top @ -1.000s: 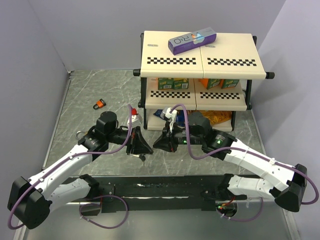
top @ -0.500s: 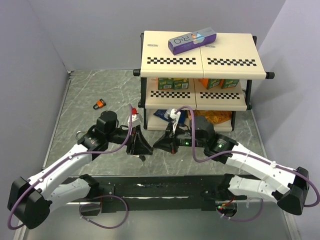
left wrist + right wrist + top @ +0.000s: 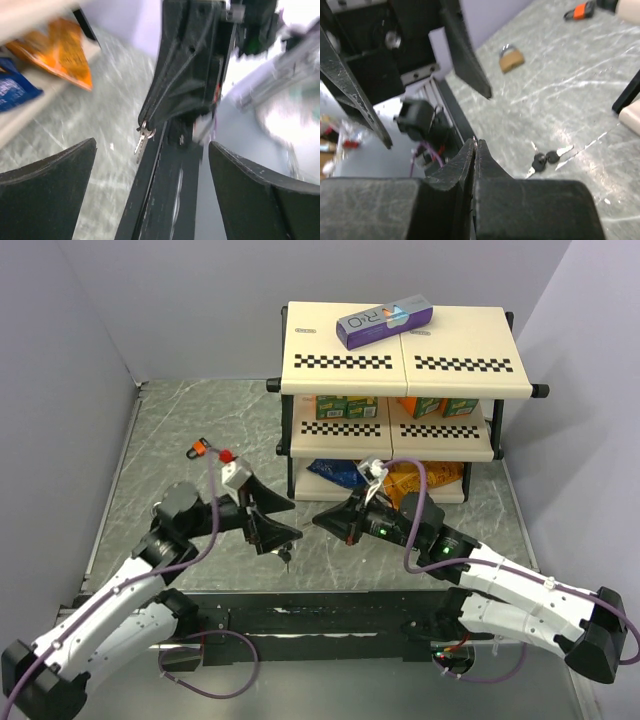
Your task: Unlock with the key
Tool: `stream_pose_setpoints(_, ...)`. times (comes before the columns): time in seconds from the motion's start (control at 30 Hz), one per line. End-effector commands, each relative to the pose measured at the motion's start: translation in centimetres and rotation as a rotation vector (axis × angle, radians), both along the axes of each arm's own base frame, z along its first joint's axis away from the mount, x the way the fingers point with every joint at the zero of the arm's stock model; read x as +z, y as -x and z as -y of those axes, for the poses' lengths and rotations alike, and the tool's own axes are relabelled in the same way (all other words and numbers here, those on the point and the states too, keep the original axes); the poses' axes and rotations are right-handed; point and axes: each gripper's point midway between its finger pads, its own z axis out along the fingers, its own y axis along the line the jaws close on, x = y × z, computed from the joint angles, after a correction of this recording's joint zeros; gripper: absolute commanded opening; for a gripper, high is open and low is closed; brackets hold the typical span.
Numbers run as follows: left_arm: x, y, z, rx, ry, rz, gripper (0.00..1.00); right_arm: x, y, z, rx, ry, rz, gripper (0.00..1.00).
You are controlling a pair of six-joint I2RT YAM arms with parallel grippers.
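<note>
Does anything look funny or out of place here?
Yes. Two black-headed keys lie loose on the table under the arms, nowhere near the orange padlock. Also, the purple box sits crooked across the top shelf.

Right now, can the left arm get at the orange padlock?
Probably yes: the left fingers are open, holding nothing, and the orange padlock lies uncovered on bare table near that arm.

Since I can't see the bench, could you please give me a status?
Left tool open. Right tool shut on key at its tip. Two more keys on table. Orange padlock apart.
</note>
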Motion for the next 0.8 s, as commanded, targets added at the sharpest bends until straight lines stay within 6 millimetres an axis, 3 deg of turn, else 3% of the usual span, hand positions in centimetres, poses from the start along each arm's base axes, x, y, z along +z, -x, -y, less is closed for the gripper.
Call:
stream_pose_setpoints(0.0,4.0,-2.2,-1.4,0.221,0.283,-0.042,0.99,4.7,-1.1,0.5,-0.086,-0.213,0.035,0.00)
stream_pose_setpoints(0.1,4.0,-2.1,-2.0,0.248,0.389,-0.147,0.97,5.6,-1.2,0.6,-0.098,-0.266,0.040,0.00)
stream_pose_setpoints(0.23,4.7,-1.6,-2.1,0.223,0.497,-0.236,0.84,6.1,-1.5,0.8,-0.118,-0.306,0.038,0.00)
stream_pose_setpoints(0.4,3.8,-1.9,-1.4,0.223,0.507,-0.299,0.71,6.4,-1.4,0.7,-0.110,-0.332,0.027,0.00)
stream_pose_setpoints(0.77,4.1,-1.3,0.4,0.174,0.494,-0.307,0.47,6.5,-1.4,1.0,-0.123,-0.338,0.022,0.00)
